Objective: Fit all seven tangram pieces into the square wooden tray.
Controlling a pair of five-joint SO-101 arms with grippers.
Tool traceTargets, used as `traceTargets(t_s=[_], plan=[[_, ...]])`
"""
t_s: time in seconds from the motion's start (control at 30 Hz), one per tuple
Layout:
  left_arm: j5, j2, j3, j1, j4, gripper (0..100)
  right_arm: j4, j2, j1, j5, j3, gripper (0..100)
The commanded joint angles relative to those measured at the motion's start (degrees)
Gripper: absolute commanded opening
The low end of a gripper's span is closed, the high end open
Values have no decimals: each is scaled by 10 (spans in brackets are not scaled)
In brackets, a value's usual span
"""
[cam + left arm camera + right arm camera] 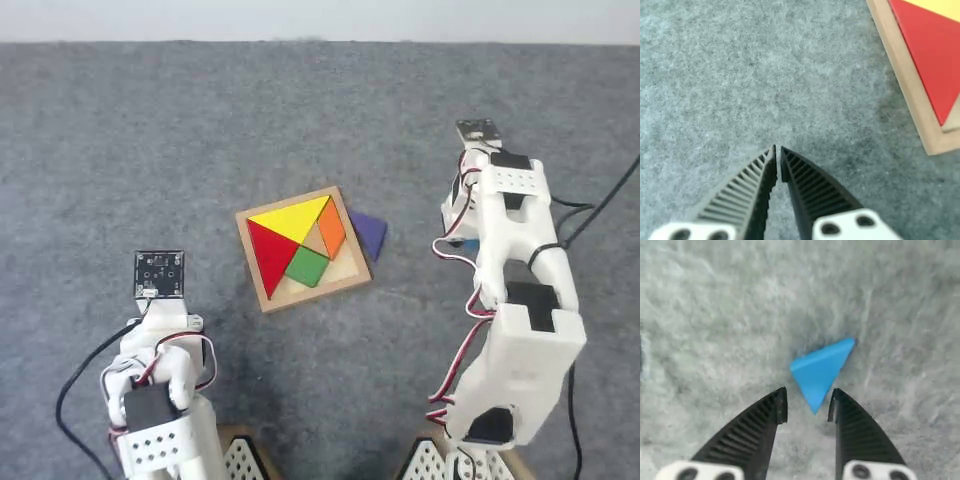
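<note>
The right arm's jaws stand apart over the grey worktop (715, 300), and the blue triangle (821, 371) lies flat straight ahead of them, one corner reaching toward the gap between the tips, seemingly clear of both. Its longest edge runs slantwise across the line of the jaws rather than along it, so I judge that closing squarely calls for a short advance and probably a turn of the wrist. From above, the right arm (510, 250) stretches toward 12 o'clock, with the tray (254, 262) off at its 9 o'clock, so this arm is plainly the nearer to the blue triangle. The left arm (160, 380) sits at the tray's 7 o'clock; the left arm's jaws are together on nothing, above bare worktop. In the tray lie a red triangle (268, 255), a yellow triangle (292, 220), a green square (308, 266) and an orange piece (332, 228), with bare wood showing toward 5 o'clock. A purple piece (368, 233) rests outside, just beside the rim at 3 o'clock, between the tray and the right arm.
</note>
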Motion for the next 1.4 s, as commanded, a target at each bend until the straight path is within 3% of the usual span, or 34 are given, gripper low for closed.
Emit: traceTargets(t_s=[0.0, 0.23, 0.47, 0.7, 1.13, 1.37], plan=[[-5, -11, -5, -2, 3, 15, 34, -9, -14, -47, -33, 138], [-5, -11, -5, -2, 3, 15, 23, -29, -21, -77, -59, 147], [-5, -11, -5, -2, 3, 15, 22, 12, -25, -81, -85, 325], [-5, -11, -5, -2, 3, 15, 21, 65, -25, -87, -115, 300], [-5, -11, -5, -2, 3, 15, 27, 114, -23, -195, -176, 299], [-5, -11, -5, -2, 3, 15, 27, 129, -20, -199, -176, 298]])
